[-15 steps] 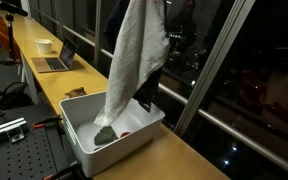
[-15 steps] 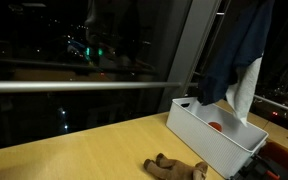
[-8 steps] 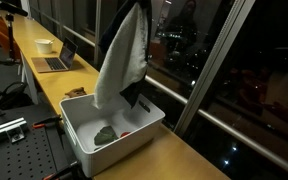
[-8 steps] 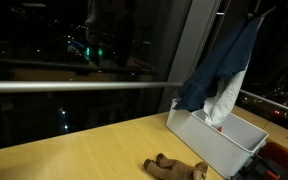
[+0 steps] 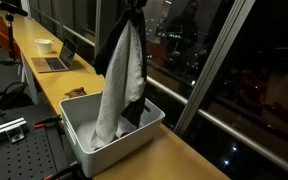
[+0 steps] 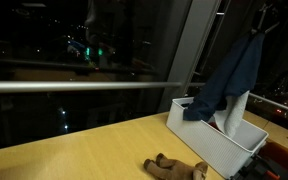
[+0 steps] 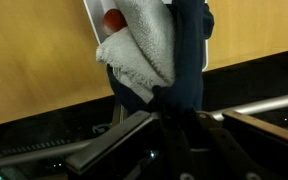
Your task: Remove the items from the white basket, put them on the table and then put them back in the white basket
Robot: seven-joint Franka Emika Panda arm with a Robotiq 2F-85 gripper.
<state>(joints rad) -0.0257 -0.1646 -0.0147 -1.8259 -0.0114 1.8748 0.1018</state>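
Large grey-beige terry towel (image 5: 119, 85), looped nap, hung in a long soft fold w/ its lower end down inside the rectangular white plastic basket (image 5: 124, 150). The basket had smooth solid walls & rounded corners. Dark blue cloth (image 6: 229, 80), smoother & thinner, draped alongside the towel; in an exterior view its hem reached the basket (image 6: 209, 140) rim, w/ the towel (image 6: 236, 112) pale beneath it. In the wrist view the towel (image 7: 144, 45) was bunched against the blue cloth (image 7: 189, 50), and a small red item (image 7: 112, 18) showed at the top edge.

The basket sat on the yellowish-tan wooden table (image 5: 174, 155), close to the dark window glass (image 5: 244, 70). Small brown plush piece (image 6: 174, 168) lay on the table (image 6: 74, 150), apart from the basket. Farther along: open laptop (image 5: 54, 62) & white cup (image 5: 44, 45). Grey perforated metal board (image 5: 4, 130) was below, at the near end.

Hanging cloth blocked part of the basket interior in both exterior views.

Gripper (image 7: 174, 118) was pinched nearly closed on the dark blue cloth, high over the basket. The towel hung from the same grip, but how much of it sat betw. the jaws couldn't be told.
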